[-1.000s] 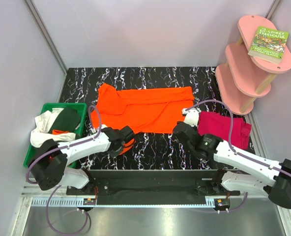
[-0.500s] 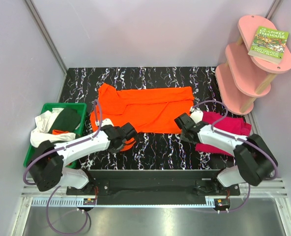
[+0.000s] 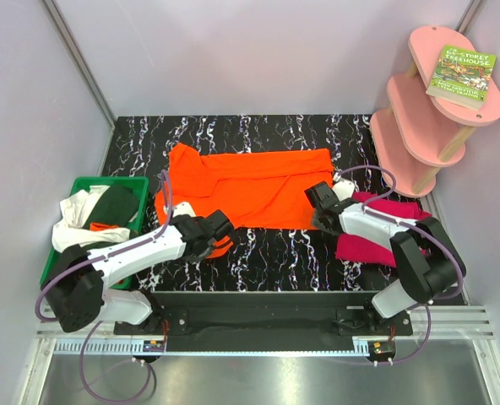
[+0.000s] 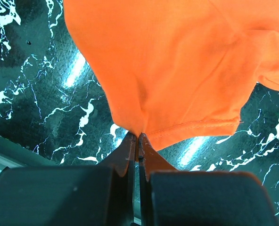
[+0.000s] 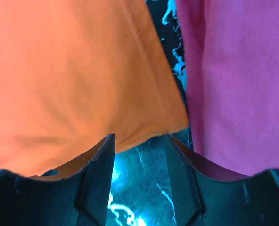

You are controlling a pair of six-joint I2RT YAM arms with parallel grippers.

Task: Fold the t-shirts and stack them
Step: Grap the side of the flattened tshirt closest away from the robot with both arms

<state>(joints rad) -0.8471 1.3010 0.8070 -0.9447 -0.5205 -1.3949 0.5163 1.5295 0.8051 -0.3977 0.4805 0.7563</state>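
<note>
A bright orange t-shirt [image 3: 246,181] lies spread across the middle of the black marbled table [image 3: 275,253]. My left gripper [image 3: 222,226] is shut on its near left hem; in the left wrist view the orange cloth [image 4: 177,70] rises out of the pinched jaws [image 4: 138,136]. My right gripper [image 3: 319,207] stands open at the shirt's near right corner [image 5: 168,120], which lies just ahead of the gap [image 5: 140,139], not gripped. A magenta-pink t-shirt [image 3: 385,224] lies folded to the right, with its edge [image 5: 238,70] beside the right finger.
A green bin [image 3: 60,253] at the left table edge holds white, dark green and orange shirts [image 3: 98,211]. A pink tiered shelf [image 3: 427,110] with a book [image 3: 461,74] on top stands at the back right. Grey walls close in the table.
My right arm has come down at the orange shirt's near right corner, its jaws widening. The left gripper has stayed shut on the hem.
</note>
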